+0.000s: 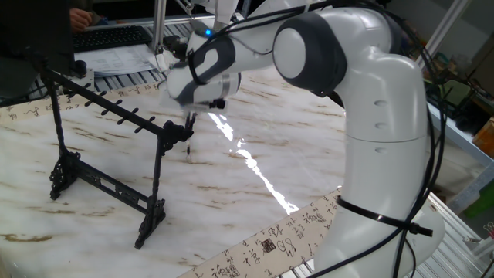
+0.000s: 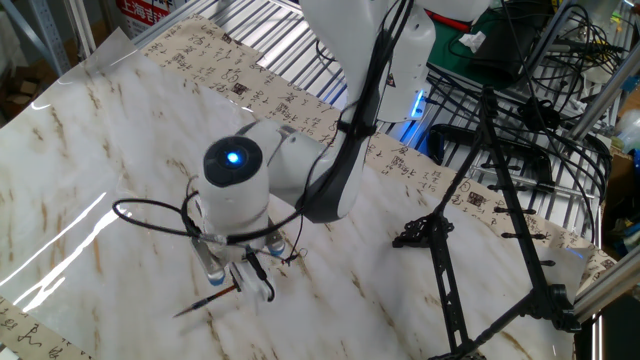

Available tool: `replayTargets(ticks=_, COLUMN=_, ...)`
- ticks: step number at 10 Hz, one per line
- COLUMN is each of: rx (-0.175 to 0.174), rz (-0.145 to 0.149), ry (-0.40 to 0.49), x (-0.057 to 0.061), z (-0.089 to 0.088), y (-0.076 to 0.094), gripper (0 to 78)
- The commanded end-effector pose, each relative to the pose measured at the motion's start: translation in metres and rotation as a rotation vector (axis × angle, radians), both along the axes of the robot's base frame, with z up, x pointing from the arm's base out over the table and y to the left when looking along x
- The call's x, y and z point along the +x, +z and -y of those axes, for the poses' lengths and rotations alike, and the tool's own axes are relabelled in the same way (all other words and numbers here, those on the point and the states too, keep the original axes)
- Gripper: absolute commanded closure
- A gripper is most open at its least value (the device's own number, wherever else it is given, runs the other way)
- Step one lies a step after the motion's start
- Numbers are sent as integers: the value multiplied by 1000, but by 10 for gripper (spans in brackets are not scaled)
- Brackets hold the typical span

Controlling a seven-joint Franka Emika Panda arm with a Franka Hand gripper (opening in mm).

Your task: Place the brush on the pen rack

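The brush (image 2: 205, 301) is a thin dark stick held at one end between my gripper's fingers, its other end pointing down-left just above the marble. My gripper (image 2: 238, 284) is shut on it. In one fixed view the gripper (image 1: 188, 125) hangs beside the right end of the pen rack's top bar, with the brush (image 1: 187, 145) dangling below it. The pen rack (image 1: 108, 105) is a black ornate frame standing upright at the left, with short pegs along its top bar. In the other fixed view the rack (image 2: 520, 236) stands at the right, apart from the gripper.
Calligraphy paper strips (image 1: 255, 249) lie along the table edges (image 2: 300, 105). A keyboard (image 1: 108, 36) and papers sit behind the table. Black wire frames and cables (image 2: 540, 110) crowd the back right. My white arm (image 1: 378, 116) rises at the right.
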State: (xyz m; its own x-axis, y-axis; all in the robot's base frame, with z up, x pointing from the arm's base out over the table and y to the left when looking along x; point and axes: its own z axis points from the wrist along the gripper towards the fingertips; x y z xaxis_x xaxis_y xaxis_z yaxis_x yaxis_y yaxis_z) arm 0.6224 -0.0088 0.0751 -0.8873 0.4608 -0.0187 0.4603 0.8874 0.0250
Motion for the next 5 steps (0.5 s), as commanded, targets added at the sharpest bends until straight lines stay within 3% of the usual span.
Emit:
replayTargets(ticks=1, rx=86, rz=-60, ry=-79, x=-3, z=2, y=32, gripper=764)
replayTargets(ticks=2, rx=91, rz=-67, ry=-86, x=-4, z=2, y=35, gripper=764)
replayTargets(ticks=5, rx=110, rz=-132, ry=-161, x=-14, z=-17, y=57, gripper=764)
